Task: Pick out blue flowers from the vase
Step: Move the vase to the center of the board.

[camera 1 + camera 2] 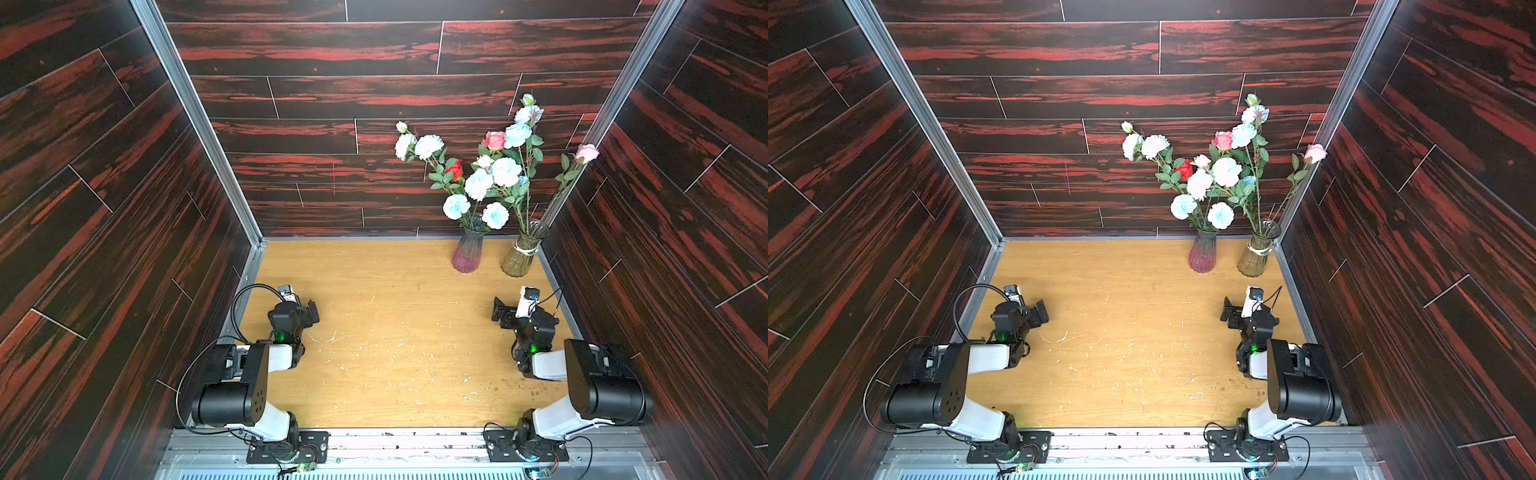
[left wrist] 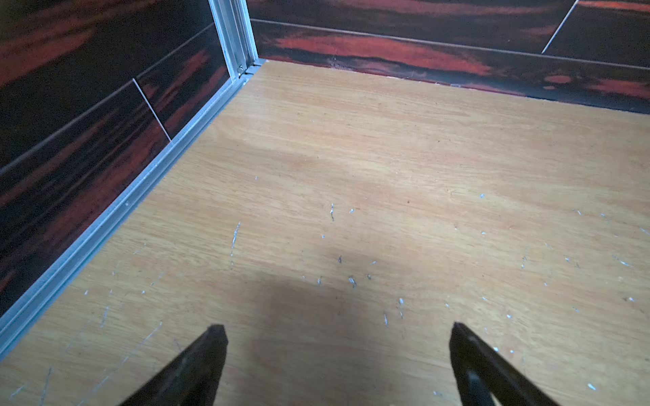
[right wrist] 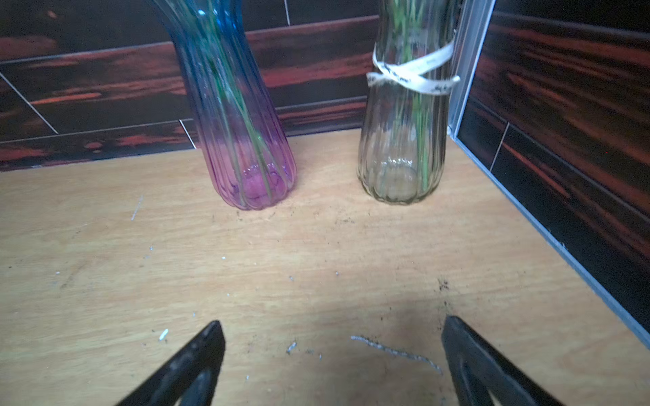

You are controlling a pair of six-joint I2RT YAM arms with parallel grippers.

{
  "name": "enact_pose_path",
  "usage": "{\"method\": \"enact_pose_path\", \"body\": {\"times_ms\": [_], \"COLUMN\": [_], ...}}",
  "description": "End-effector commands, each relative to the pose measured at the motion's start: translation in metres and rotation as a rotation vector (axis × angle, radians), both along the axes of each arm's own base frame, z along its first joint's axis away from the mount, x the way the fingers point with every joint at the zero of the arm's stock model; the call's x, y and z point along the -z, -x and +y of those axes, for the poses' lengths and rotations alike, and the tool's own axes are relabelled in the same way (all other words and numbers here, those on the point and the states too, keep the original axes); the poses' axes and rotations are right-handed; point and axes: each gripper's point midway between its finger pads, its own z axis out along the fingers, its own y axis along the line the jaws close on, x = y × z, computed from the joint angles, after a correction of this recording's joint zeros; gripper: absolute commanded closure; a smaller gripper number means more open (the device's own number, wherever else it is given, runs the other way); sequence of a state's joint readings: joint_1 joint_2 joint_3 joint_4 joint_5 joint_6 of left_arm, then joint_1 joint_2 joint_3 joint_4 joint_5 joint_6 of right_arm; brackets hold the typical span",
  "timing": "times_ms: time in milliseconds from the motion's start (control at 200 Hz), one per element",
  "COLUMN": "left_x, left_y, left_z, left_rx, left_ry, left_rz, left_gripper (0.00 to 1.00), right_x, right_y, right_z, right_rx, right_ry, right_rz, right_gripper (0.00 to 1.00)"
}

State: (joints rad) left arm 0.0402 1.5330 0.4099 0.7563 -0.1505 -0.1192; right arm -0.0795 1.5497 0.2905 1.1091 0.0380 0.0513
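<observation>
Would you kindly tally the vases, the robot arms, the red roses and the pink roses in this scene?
Vases: 2
Robot arms: 2
Red roses: 1
Pink roses: 2
Total: 7

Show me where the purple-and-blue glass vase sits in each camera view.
Top view: purple-and-blue vase at the far edge of the table, right of centre.
Top view: same far-edge spot.
Left wrist: not in it.
Right wrist: standing ahead of the camera.
Shared landmark: the ribbon-tied clear vase stands beside it, not touching.
</observation>
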Motion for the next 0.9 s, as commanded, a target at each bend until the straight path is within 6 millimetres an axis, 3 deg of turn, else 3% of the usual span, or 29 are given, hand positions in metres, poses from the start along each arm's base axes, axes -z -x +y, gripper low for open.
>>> {"method": "enact_pose_path", "body": {"times_ms": [0, 336, 451, 541, 666, 807, 892], "left_x": [-0.017, -0.017, -0.025, -0.043, -0.080, -0.110, -0.113], "left_y": [-0.009, -0.008, 0.001, 0.010, 0.031, 0.047, 0.045], "left_z": [0.008, 0.008, 0.022, 0.019, -0.003, -0.006, -0.032], "left_rx": [-0.020, -0.026, -0.160, -0.180, -0.202, -0.293, -0.166], "left_ry": [-0.029, -0.034, -0.085, -0.141, -0.228, 0.005, 0.148], "left_rz": [-0.054, -0.057, -0.090, -0.142, -0.145, -0.101, -0.142], "left_gripper": [0.00, 0.00, 0.00, 0.00, 0.00, 0.00, 0.00], "right_x": [-0.011, -0.012, -0.017, -0.024, -0.036, -0.044, -0.052], "right_y": [-0.005, -0.004, 0.003, 0.009, 0.005, -0.006, -0.017], "right_z": [0.008, 0.007, 0.005, 0.008, 0.015, 0.008, 0.015], "right_rx": [-0.040, -0.035, -0.020, -0.009, 0.042, 0.149, 0.155], "right_ry": [0.013, 0.015, 0.020, 0.048, 0.118, -0.018, -0.106], "right_rz": [-0.045, -0.052, -0.096, -0.133, -0.091, 0.148, 0.310], "right_gripper": [0.01, 0.02, 0.02, 0.02, 0.02, 0.02, 0.02]}}
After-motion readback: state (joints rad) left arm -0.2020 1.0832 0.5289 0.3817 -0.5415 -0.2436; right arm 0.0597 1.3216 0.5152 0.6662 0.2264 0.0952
